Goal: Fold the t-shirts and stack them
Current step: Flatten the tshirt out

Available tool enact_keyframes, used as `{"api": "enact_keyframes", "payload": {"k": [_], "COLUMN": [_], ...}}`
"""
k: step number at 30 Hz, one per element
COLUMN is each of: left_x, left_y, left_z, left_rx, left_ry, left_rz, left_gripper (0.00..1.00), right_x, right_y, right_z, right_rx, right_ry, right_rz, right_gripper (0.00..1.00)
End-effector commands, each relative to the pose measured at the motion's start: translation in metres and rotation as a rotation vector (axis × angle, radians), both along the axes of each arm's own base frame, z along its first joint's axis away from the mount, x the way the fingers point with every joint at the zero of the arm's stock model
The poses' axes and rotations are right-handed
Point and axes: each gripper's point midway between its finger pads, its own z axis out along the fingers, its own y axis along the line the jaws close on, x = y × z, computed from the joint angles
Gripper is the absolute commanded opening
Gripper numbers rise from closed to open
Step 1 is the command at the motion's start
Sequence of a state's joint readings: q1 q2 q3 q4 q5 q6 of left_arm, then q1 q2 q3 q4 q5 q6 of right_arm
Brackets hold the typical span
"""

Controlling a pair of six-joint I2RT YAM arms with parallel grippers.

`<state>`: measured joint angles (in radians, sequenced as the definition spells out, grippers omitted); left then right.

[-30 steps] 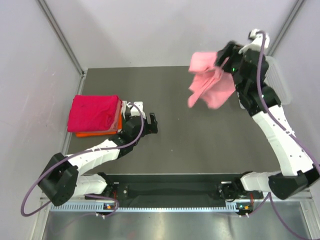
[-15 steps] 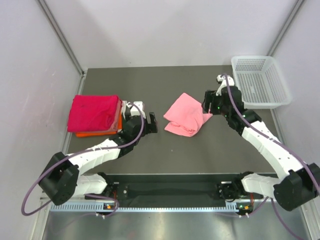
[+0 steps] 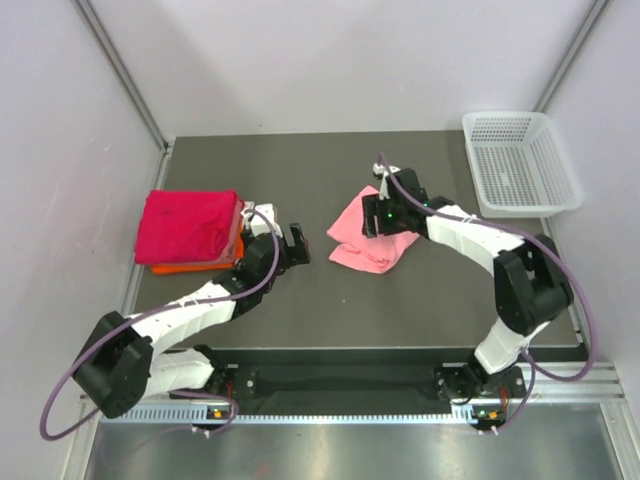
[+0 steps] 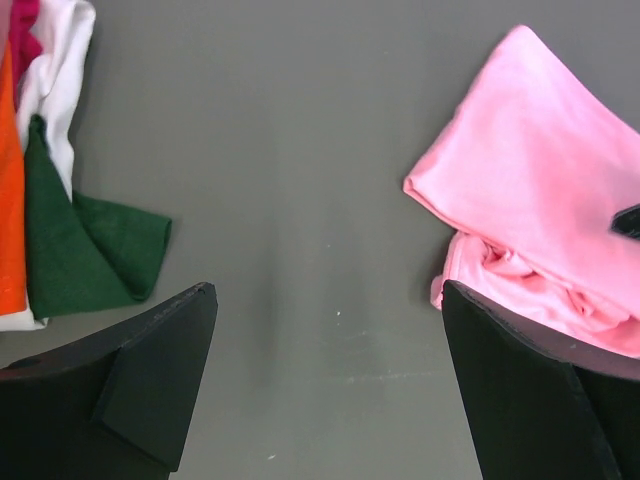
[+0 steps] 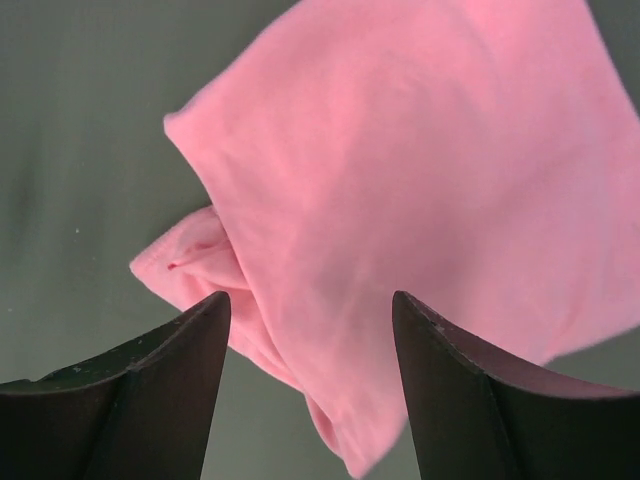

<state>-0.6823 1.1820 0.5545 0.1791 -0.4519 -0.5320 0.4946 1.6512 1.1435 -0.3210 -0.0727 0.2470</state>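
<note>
A crumpled salmon-pink t-shirt (image 3: 362, 240) lies on the dark table near the middle. My right gripper (image 3: 376, 214) hovers over its far edge, open; in the right wrist view the pink t-shirt (image 5: 400, 150) spreads below and between the fingertips of the right gripper (image 5: 312, 298), which do not pinch it. My left gripper (image 3: 297, 243) stands open just left of the shirt, with bare table between the fingertips of the left gripper (image 4: 327, 295) and the pink t-shirt (image 4: 540, 180) at the right. A folded magenta-red t-shirt (image 3: 188, 225) lies on an orange one (image 3: 185, 267) at the left.
A white mesh basket (image 3: 519, 172) stands at the back right corner. In the left wrist view a green cloth (image 4: 85, 250) and a white cloth (image 4: 65, 60) stick out beside the orange one (image 4: 8, 200). Grey walls close in the table on three sides.
My right arm came down from high over the basket, part open, as the pink t-shirt settled on the table's middle, and shifted left over it. The left gripper stayed nearly still.
</note>
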Motion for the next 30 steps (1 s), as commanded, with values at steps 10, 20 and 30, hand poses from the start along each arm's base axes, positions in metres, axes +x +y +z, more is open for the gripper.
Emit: {"api": "enact_keyframes", "payload": {"k": [10,20,30], "left_x": [0.012,0.010,0.010], "left_y": [-0.008,-0.032,-0.051], "left_z": [0.001,-0.015,-0.027], "left_rx": [-0.084,-0.099,-0.113], "left_ry": [0.023,0.098,0.151], "left_rz": [-0.018,-0.120,-0.197], "left_gripper": [0.99,0.98,0.99], "right_x": [0.023,0.023,0.029], "right_y": [0.070,0.085,0.076], "right_z": [-0.014,-0.050,-0.045], "right_rx": [-0.079,-0.141,-0.062], "right_ry": [-0.035,-0.002,-0.097], "right_rz": [0.129,0.173,0.085], "right_gripper": [0.66,0.66,0.24]}}
